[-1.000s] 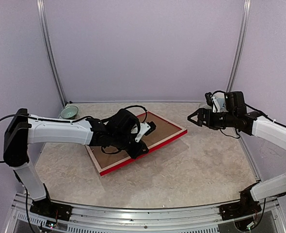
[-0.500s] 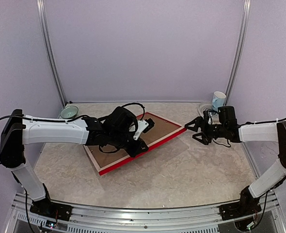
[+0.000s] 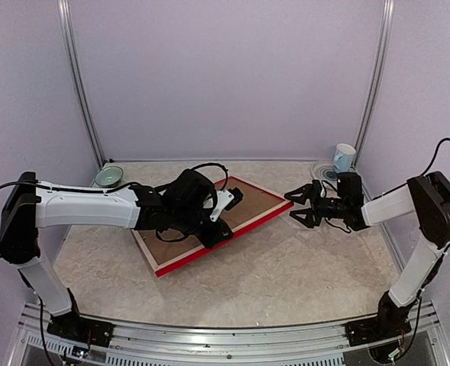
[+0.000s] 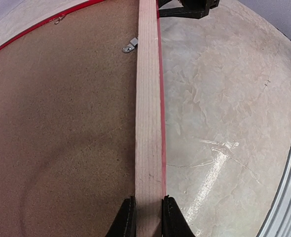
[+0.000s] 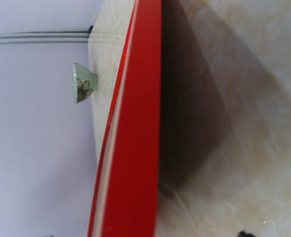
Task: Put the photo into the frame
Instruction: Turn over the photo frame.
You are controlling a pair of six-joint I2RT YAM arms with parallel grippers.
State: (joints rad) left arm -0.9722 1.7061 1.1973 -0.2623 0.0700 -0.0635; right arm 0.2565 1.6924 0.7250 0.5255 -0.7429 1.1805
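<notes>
The frame (image 3: 244,215) lies face down and tilted, its right side raised off the table, with a brown backing board (image 4: 61,128) filling its back. My left gripper (image 4: 148,203) is shut on the frame's pale wood rail (image 4: 148,123), one finger on each side. In the top view my right gripper (image 3: 292,206) is open, its jaws on either side of the frame's right corner. The right wrist view shows the frame's red edge (image 5: 135,148) close up. The photo is hidden from every view.
A small green bowl (image 3: 109,176) sits at the back left of the table. At the back right, a light blue cup (image 3: 345,157) stands on a saucer. A metal clip (image 4: 130,46) sits on the backing board near the rail.
My right arm has dropped and reached left to the frame's right corner, its jaws narrowing a little. The left arm and the frame have barely moved.
</notes>
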